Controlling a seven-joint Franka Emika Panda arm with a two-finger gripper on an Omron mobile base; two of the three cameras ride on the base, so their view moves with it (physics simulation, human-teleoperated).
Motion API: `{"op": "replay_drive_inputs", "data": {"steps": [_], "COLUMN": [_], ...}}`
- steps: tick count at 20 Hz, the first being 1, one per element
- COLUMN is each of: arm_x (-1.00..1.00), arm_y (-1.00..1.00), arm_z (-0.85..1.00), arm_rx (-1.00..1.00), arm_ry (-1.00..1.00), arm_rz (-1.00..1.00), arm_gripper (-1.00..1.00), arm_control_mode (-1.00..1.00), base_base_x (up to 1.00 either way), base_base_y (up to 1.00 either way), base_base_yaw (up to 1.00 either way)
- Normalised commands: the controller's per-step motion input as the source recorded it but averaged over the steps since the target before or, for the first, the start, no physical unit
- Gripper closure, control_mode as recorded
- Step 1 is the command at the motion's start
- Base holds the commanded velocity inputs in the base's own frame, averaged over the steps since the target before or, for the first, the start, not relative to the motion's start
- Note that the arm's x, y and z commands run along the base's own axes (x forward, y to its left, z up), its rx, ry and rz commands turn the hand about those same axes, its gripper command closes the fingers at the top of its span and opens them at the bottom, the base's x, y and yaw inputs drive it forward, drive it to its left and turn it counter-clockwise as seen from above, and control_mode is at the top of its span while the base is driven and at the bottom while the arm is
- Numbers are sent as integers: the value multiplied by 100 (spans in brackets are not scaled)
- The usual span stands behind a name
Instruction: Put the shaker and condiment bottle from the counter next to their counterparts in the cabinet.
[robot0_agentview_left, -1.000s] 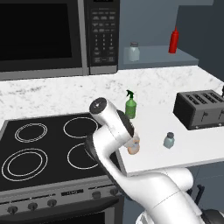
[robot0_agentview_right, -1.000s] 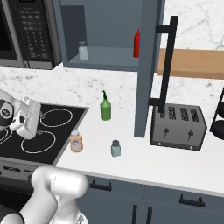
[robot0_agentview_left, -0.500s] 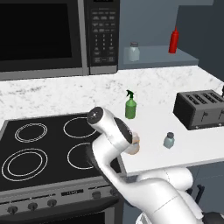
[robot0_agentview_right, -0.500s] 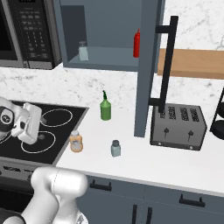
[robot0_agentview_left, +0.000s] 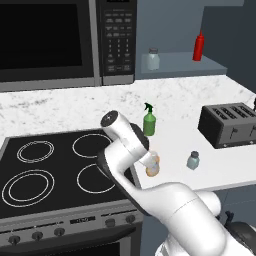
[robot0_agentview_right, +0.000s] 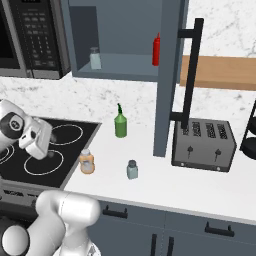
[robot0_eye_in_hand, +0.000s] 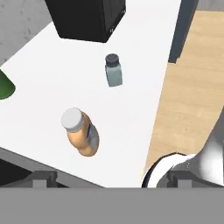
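Observation:
The orange-amber condiment bottle (robot0_agentview_right: 86, 161) (robot0_eye_in_hand: 81, 134) with its cream cap stands on the white counter (robot0_agentview_right: 150, 177) beside the stove's right edge. In the left base view my arm partly covers the condiment bottle (robot0_agentview_left: 153, 165). To its right stands the small grey-blue shaker (robot0_agentview_left: 193, 160) (robot0_agentview_right: 132, 169) (robot0_eye_in_hand: 113, 70). My gripper (robot0_agentview_right: 49, 154) (robot0_eye_in_hand: 111, 178) hovers over the stove's edge, left of the bottle, open and holding nothing. In the cabinet (robot0_agentview_right: 125, 67), a twin shaker (robot0_agentview_left: 153, 59) (robot0_agentview_right: 94, 58) and a red squeeze bottle (robot0_agentview_left: 199, 46) (robot0_agentview_right: 156, 49) sit on the shelf.
A green spray bottle (robot0_agentview_left: 149, 120) (robot0_agentview_right: 120, 123) stands behind the condiment bottle. A black toaster (robot0_agentview_left: 230, 124) (robot0_agentview_right: 203, 144) sits at the right. The open cabinet door (robot0_agentview_right: 167, 75) hangs down between them. The microwave (robot0_agentview_left: 60, 40) is above the black stove (robot0_agentview_left: 50, 165).
My hand has shifted slightly over the stove's right edge, a little lower and nearer the condiment bottle. The bottles and shaker have not moved.

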Motion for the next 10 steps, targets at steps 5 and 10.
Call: {"op": "replay_drive_inputs", "data": {"steps": [5, 10], "arm_x": [35, 27], "arm_y": [0, -9], "arm_z": [0, -3], "arm_rx": [0, 0], "arm_ry": [1, 0], "arm_rz": [6, 9], "arm_gripper": [-100, -100], "arm_control_mode": [-100, -100], "base_base_x": [0, 0], "base_base_y": [0, 0], "base_base_yaw": [0, 0]}}
